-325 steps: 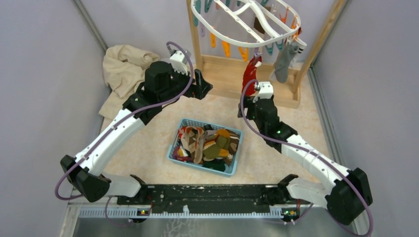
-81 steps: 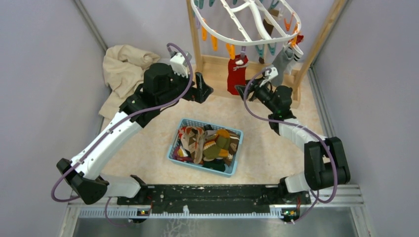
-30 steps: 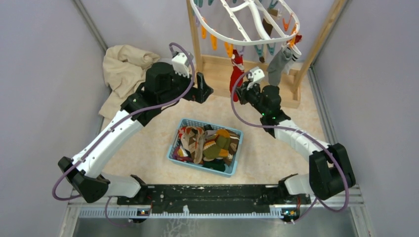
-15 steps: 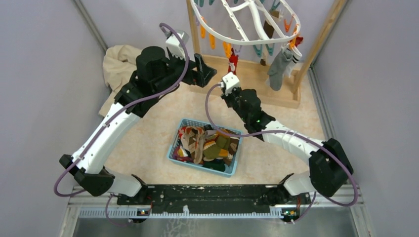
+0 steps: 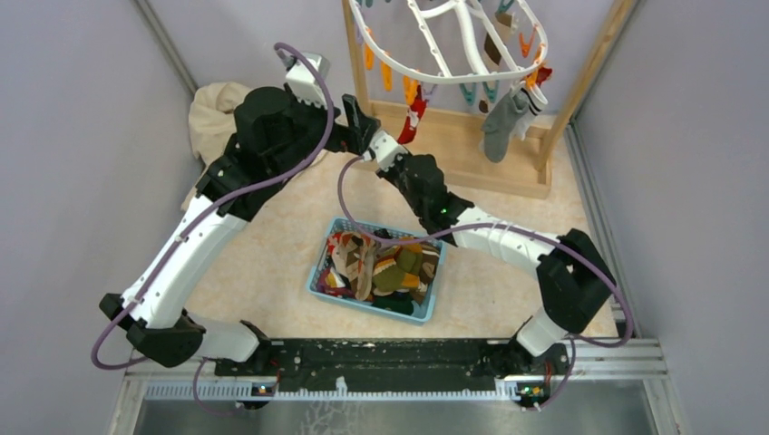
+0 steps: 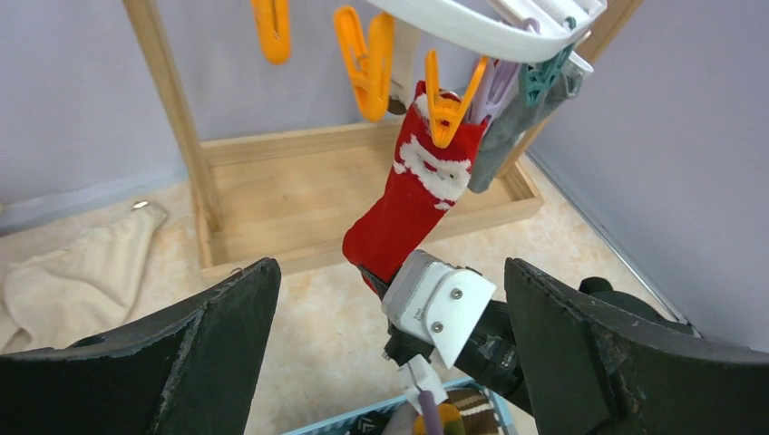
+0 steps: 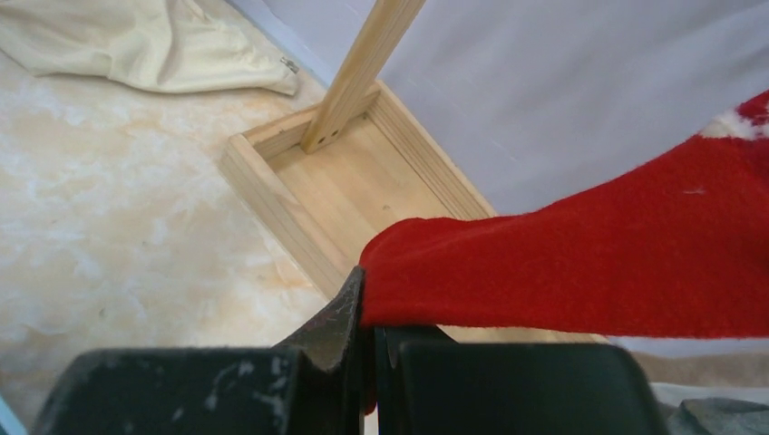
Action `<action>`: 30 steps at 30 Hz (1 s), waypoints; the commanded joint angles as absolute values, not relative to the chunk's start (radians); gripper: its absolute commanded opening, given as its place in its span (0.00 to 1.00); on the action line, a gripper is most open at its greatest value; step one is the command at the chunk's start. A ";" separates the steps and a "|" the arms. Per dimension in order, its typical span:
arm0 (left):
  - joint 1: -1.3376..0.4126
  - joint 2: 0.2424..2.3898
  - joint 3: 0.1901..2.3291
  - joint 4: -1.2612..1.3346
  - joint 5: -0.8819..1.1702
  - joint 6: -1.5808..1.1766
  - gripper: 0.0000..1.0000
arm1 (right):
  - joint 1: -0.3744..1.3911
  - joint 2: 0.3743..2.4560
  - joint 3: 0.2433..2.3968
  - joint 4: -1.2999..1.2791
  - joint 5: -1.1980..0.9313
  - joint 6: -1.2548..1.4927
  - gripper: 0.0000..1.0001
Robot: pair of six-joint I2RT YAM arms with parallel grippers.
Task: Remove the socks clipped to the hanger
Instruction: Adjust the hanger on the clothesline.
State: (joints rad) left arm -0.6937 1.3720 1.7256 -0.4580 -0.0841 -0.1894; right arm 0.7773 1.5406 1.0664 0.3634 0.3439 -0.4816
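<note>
One red sock (image 6: 408, 204) hangs from the hanger (image 6: 472, 32), pinned at its cuff by an orange clip (image 6: 444, 104). The right gripper (image 7: 367, 317) is clamped tight on the sock's toe, and the fabric stretches taut, up and away from its fingers toward the clip. The left gripper (image 6: 390, 272) stands wide apart and empty, with the red sock and the right gripper straight ahead between its fingers. A grey sock (image 6: 508, 127) hangs just beyond the red one.

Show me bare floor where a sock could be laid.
Bare floor lies between the basket and the left arm, and between the rack and the right arm. It is crowded around the red sock by the rack's left post.
</note>
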 commanded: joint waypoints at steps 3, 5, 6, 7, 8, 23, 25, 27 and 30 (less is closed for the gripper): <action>-0.686 1.316 1.749 -0.474 -0.164 -0.146 0.99 | 0.825 1.631 1.219 0.362 0.396 -0.578 0.00; -0.686 1.314 1.748 -0.475 -0.165 -0.144 0.99 | 0.836 1.653 1.242 0.359 0.408 -0.602 0.00; -0.686 1.313 1.749 -0.475 -0.164 -0.143 0.99 | 0.839 1.660 1.252 0.358 0.415 -0.612 0.00; -0.685 1.312 1.749 -0.475 -0.165 -0.143 0.99 | 0.844 1.666 1.252 0.358 0.420 -0.624 0.00; -0.684 1.313 1.749 -0.476 -0.165 -0.142 0.99 | 0.845 1.665 1.249 0.361 0.427 -0.630 0.00; -0.684 1.350 1.764 -0.465 -0.065 -0.193 0.99 | 0.847 1.549 1.072 0.425 0.527 -0.658 0.00; -0.684 1.362 1.768 -0.459 -0.041 -0.207 0.99 | 0.847 1.541 1.056 0.431 0.540 -0.659 0.00; -0.684 1.378 1.776 -0.456 -0.009 -0.221 0.99 | 0.847 1.534 1.036 0.442 0.555 -0.663 0.00; -0.687 1.408 1.793 -0.454 0.047 -0.239 0.99 | 0.847 1.521 1.010 0.464 0.577 -0.669 0.00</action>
State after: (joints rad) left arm -0.6884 1.3743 1.7451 -0.4732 -0.0433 -0.2024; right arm 0.8352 1.5803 1.0348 0.3916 0.5293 -0.6575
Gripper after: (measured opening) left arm 0.987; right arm 0.014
